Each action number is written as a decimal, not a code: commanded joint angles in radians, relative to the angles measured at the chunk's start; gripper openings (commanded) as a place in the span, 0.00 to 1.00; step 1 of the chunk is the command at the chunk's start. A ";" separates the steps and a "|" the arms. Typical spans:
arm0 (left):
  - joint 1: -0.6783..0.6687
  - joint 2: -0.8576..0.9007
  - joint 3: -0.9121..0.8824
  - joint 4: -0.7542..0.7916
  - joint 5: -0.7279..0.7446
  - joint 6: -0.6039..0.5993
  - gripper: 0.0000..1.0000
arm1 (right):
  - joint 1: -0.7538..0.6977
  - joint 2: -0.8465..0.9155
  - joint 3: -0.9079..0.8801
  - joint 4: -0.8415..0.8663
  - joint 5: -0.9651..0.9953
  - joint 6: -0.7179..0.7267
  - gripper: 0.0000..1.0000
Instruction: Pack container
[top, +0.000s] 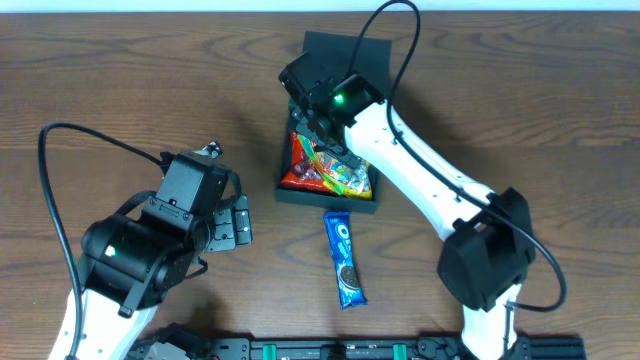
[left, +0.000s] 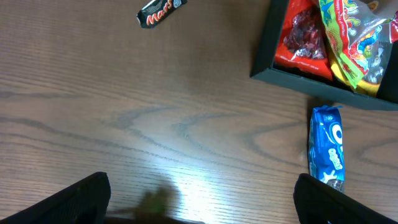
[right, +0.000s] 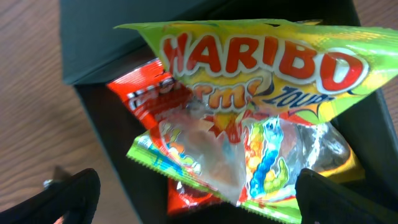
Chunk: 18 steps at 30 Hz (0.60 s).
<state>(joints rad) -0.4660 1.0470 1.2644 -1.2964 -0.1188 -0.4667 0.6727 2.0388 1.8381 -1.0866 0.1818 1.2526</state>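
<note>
While the right gripper (right: 211, 198) and left gripper (left: 202, 200) both gape empty, the Haribo bag (right: 249, 124), seemingly riding high in the container (top: 325, 196), could foul its lid (top: 338, 48).

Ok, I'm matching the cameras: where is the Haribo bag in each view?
Overhead: Haribo bag upper centre, inside the container.
Left wrist: top right corner.
Right wrist: fills the centre.
Shared landmark: the dark container around it.
</note>
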 joint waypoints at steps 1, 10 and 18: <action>0.000 -0.006 -0.007 -0.001 -0.004 0.018 0.95 | 0.008 0.043 -0.002 0.000 0.036 0.019 0.99; 0.000 -0.006 -0.007 -0.001 -0.005 0.019 0.95 | 0.006 0.077 -0.002 0.004 0.036 0.035 0.91; 0.000 -0.006 -0.007 -0.001 -0.005 0.026 0.95 | 0.003 0.078 -0.003 -0.023 0.080 0.049 0.86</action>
<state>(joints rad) -0.4660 1.0470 1.2644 -1.2968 -0.1188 -0.4595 0.6724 2.1124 1.8378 -1.1038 0.2203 1.2839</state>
